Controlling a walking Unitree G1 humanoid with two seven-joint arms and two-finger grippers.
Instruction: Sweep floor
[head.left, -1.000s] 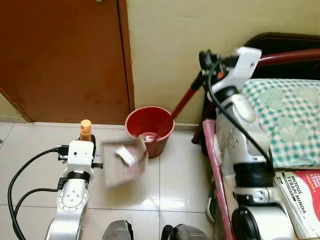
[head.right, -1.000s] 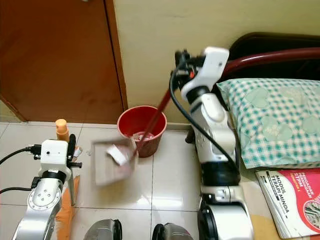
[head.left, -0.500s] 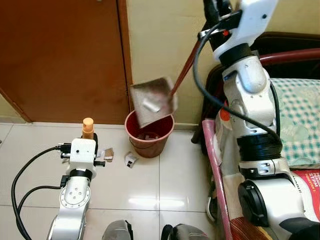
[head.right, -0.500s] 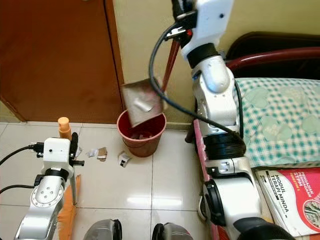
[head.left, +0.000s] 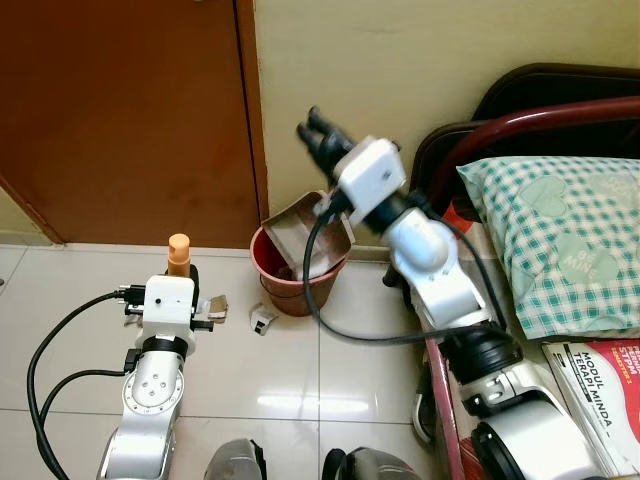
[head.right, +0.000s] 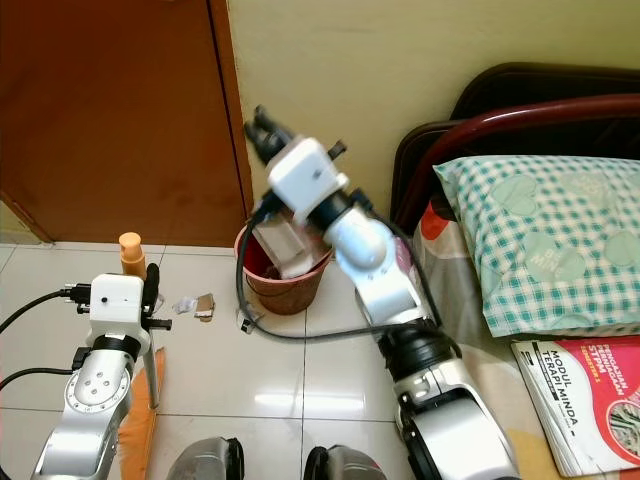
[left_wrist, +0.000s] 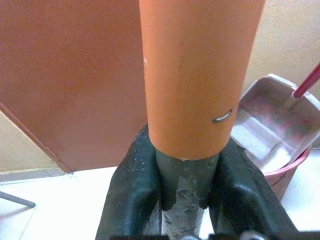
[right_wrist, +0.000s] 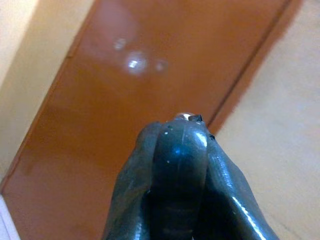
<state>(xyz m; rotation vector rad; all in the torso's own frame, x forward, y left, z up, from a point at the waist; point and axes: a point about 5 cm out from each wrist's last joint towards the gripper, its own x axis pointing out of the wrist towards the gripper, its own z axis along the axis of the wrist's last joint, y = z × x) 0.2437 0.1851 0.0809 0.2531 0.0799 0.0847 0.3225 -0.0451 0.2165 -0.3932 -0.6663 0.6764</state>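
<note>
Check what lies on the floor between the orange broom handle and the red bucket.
Torn cardboard scraps and a small white piece lie on the white tiles between them, seen in both eye views.

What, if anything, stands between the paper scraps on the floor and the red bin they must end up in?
Nothing visible does. The paper scraps lie on bare tile just beside the red bin, with open floor between. The dustpan is tipped into the bin, off the floor.

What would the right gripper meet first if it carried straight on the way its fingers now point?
Probably the brown door: the right gripper points up and leftward at it, though depth is unclear.
</note>
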